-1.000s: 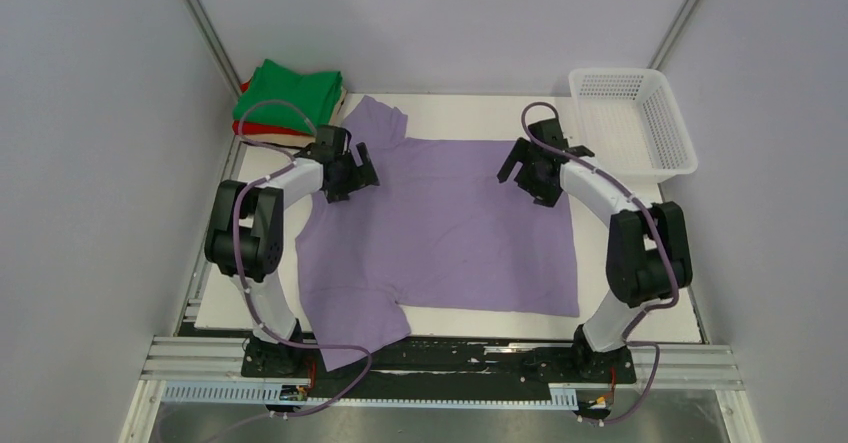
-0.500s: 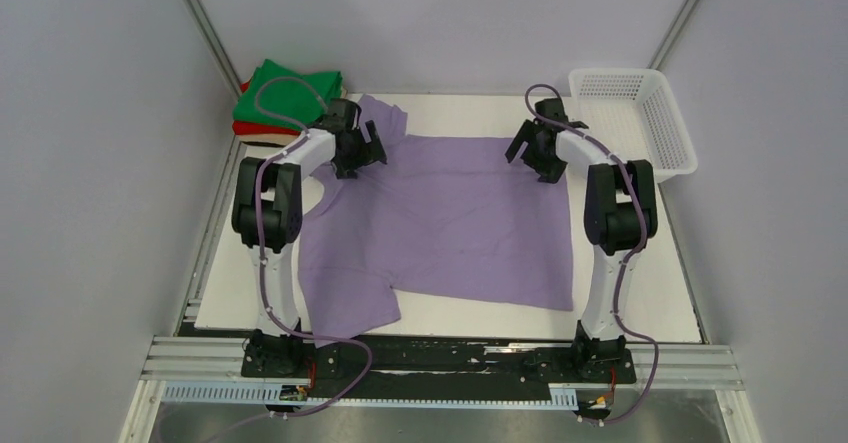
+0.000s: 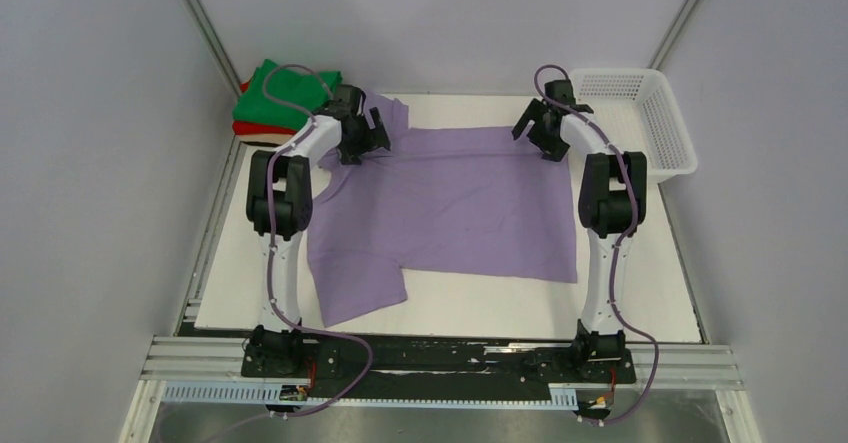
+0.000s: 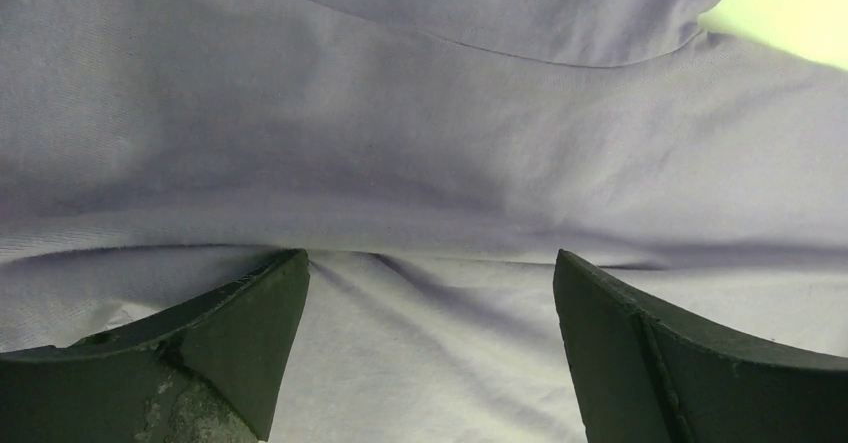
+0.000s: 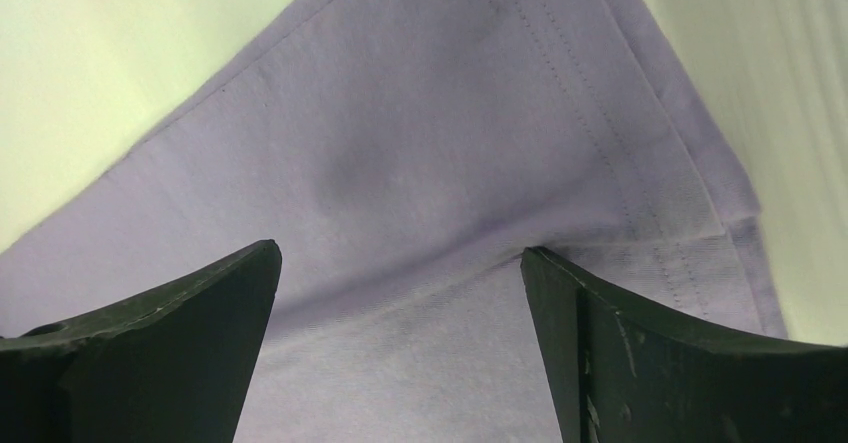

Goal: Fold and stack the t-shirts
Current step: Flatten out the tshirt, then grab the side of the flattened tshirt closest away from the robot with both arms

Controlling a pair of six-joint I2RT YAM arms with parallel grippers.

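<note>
The lavender t-shirt (image 3: 460,203) lies spread flat on the white table, one sleeve at the near left and one at the far left. My left gripper (image 3: 368,135) is open, its tips pressing on the shirt by the far left sleeve; in the left wrist view (image 4: 430,258) lavender cloth lies wrinkled between the jaws. My right gripper (image 3: 533,135) is open on the shirt's far right corner; in the right wrist view (image 5: 400,251) the hemmed corner (image 5: 690,193) lies just past the tips. A folded green shirt (image 3: 285,83) sits on a red one (image 3: 250,126) at the far left. A beige shirt shows under the red one.
A white mesh basket (image 3: 678,128) stands at the far right corner, close to my right arm. Bare white table (image 3: 450,308) shows along the near edge and right side. Grey walls close in on both sides.
Both arms have stretched toward the back of the table, and the lavender shirt has slid that way with them. Both grippers stay open.
</note>
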